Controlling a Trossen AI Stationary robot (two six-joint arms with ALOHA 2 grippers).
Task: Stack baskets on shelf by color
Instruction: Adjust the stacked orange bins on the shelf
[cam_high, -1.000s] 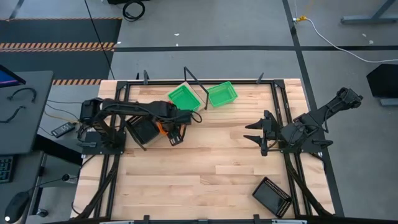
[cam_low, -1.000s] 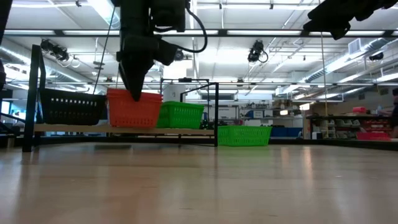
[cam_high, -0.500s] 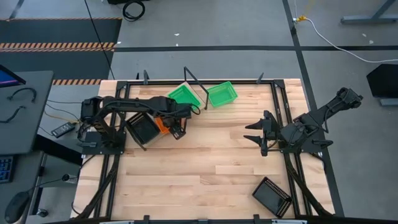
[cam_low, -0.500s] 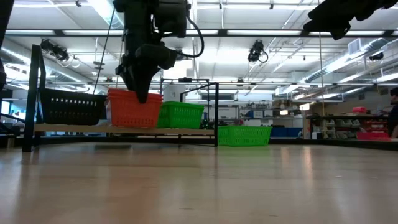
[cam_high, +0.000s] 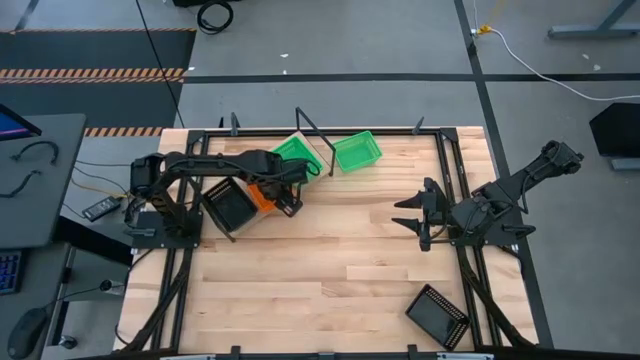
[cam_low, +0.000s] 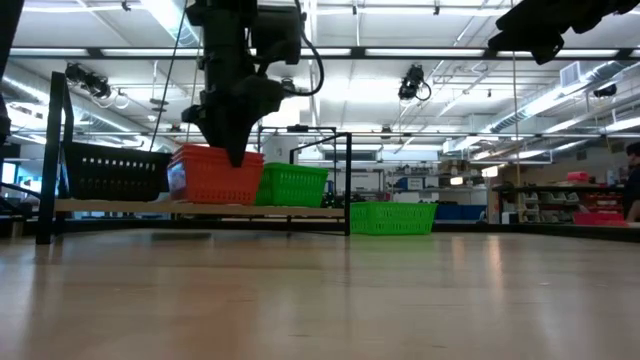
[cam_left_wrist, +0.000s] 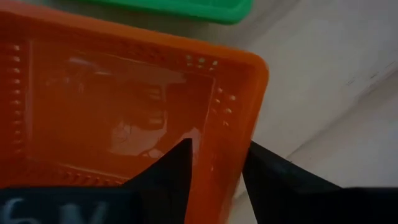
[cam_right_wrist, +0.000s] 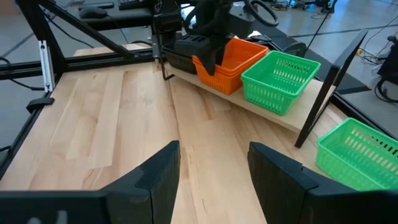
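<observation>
Orange perforated plastic basket (cam_left_wrist: 124, 106) sits nested in the orange stack on the light wood shelf (cam_right_wrist: 273, 118), its wall between your open left gripper (cam_left_wrist: 214, 171) fingers, so next lift clear; your right gripper (cam_right_wrist: 214, 180) waits open over the bench (cam_high: 330, 270).

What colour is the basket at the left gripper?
Orange basket, its wall between the open fingers; clearest in the left wrist view.

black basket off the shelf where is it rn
In the high view the loose black basket lies alone on the tabletop's near right corner, below the waiting right hand.
</observation>
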